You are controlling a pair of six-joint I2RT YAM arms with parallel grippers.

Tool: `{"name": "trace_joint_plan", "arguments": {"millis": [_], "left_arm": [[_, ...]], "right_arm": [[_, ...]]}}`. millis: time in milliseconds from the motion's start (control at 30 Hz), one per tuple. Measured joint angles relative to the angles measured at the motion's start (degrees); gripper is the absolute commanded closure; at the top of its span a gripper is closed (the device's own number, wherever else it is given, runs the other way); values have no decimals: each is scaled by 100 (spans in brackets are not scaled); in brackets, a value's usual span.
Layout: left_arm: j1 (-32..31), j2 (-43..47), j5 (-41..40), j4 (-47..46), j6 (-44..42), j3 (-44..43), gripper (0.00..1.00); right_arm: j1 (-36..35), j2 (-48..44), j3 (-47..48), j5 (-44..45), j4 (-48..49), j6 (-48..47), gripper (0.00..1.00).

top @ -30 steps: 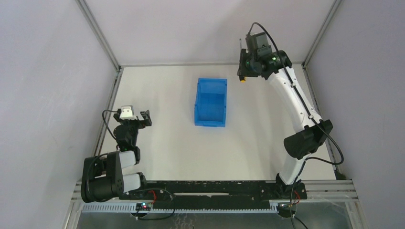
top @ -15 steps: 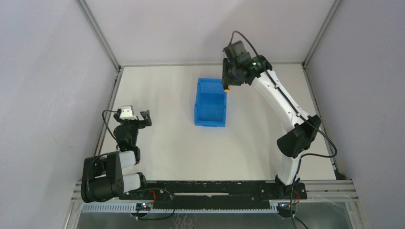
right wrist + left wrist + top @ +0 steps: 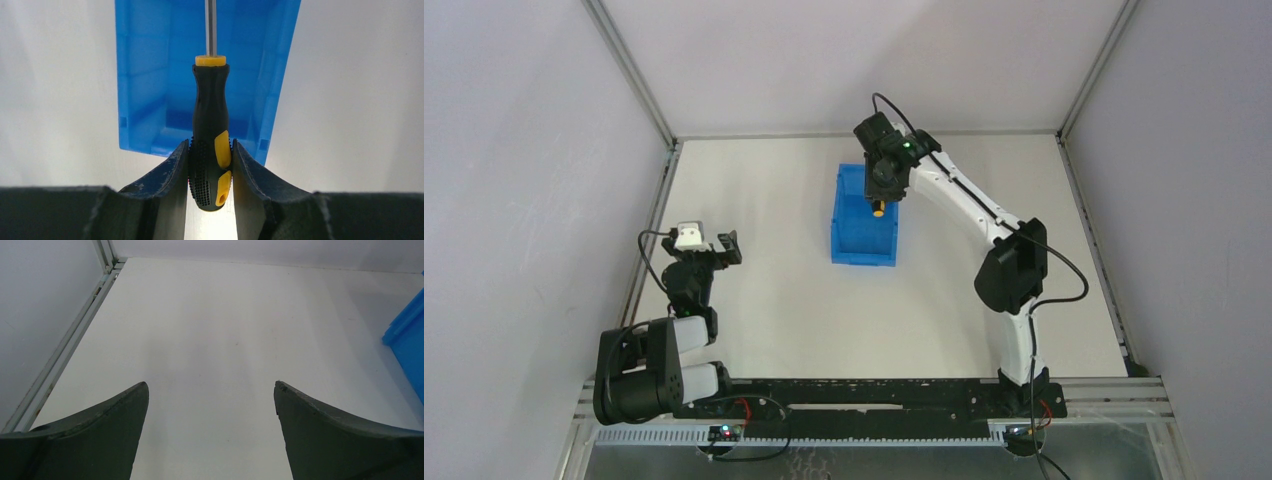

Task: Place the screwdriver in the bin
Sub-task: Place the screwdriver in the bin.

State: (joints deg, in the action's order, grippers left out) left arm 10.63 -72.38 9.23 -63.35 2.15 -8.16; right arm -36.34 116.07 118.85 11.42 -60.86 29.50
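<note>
White table [image 3: 774,295] within pale lilac walls [image 3: 524,150]; blue bin [image 3: 864,256] near centre

Top cam looks down from high behind the bases [image 3: 664,385]. Wrist cams peer close past the left pincer [image 3: 210,385] and right pincer [image 3: 210,142]; all three catch the bin [image 3: 864,238].

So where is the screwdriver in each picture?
Top external: the screwdriver is upper middle, held by the right pincer over the bin.
Left wrist: not in it; only the bin's corner shows at the right edge.
Right wrist: dead centre, handle pinched, shaft pointing up over the bin.
Shared landmark: the blue bin.
</note>
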Motion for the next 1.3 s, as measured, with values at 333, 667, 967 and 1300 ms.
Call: {"name": "trace_joint_plan", "arguments": {"millis": [333,667,967,1300], "left_arm": [[0,-2,0,-2,-2,0,0],[0,0,0,0,0,0,0],[0,-2,0,0,0,0,0],[0,0,0,0,0,0,0]], "right_arm": [[-35,376,0,33,0,94,100],[-170,380,-66,55,59,197,100],[-273,387,-446,52,168,240,100],[-284,492,-811,57,433,280,100]]}}
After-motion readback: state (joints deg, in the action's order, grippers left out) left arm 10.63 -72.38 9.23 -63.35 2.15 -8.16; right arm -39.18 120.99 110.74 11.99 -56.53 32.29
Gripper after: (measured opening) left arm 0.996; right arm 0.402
